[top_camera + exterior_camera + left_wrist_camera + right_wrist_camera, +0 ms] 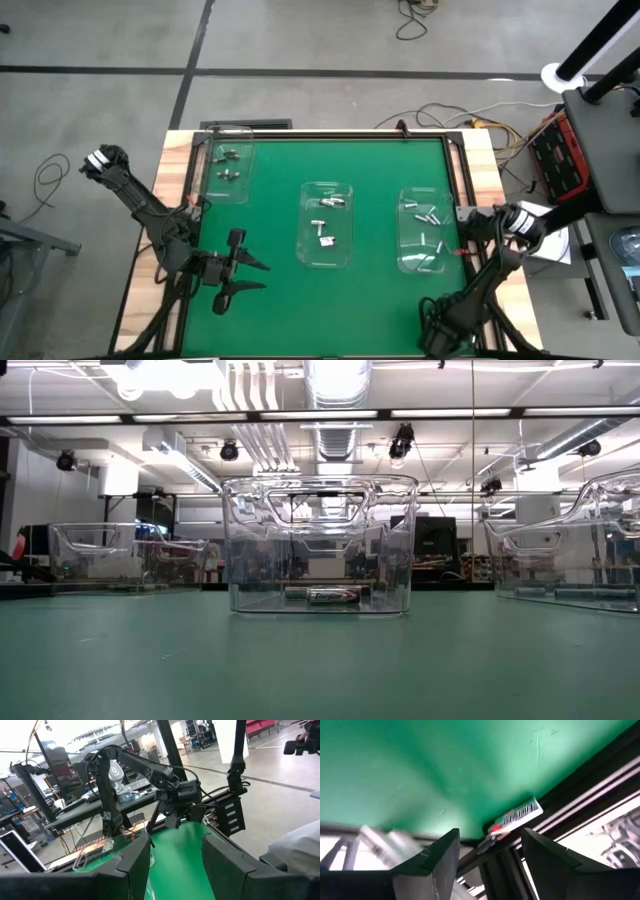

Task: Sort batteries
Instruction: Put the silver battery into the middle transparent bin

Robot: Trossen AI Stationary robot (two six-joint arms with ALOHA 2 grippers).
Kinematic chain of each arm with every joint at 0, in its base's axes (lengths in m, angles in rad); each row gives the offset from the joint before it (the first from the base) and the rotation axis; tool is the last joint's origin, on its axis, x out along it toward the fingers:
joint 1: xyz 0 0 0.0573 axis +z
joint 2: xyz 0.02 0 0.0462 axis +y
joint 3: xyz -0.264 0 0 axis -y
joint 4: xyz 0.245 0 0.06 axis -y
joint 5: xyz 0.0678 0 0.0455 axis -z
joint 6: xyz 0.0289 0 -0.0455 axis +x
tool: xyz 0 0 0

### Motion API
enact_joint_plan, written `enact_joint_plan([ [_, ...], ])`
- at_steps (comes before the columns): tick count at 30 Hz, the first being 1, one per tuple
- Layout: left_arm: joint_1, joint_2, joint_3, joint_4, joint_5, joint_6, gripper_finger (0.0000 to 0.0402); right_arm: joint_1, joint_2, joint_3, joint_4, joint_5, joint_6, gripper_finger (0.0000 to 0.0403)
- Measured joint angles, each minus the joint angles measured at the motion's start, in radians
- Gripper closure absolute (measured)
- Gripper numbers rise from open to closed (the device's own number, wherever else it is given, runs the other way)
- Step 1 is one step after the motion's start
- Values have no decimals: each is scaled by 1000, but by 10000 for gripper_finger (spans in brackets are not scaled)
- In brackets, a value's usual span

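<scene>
One brand name, seemingly "Energizer", can be read on the battery in the middle bin in the low view. Another printed thing is a white label (519,816) with a red end and fine dark markings, lying at the edge of the green mat (445,765) beside the black frame rail in the right wrist view; its print is too small and blurred to make out.

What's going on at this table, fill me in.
A two-armed robot is sorting batteries among three clear bins on a green mat. Right now neither gripper holds anything. The left gripper hovers open over the mat's near left part. The right gripper is open at the mat's right edge, beside the right bin. Batteries lie in all three bins.
</scene>
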Motion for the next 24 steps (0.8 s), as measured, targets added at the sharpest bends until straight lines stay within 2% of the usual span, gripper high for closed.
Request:
enact_joint_plan([
  [7,0,-1,1,23,-1,2,245,0,-2,11,-18,10,-14,197],
  [18,3,-1,1,23,-2,5,245,-3,-3,49,-155,0,-124,197],
  [24,3,-1,1,19,-2,-1,245,-3,31,52,-141,-101,-192,197],
])
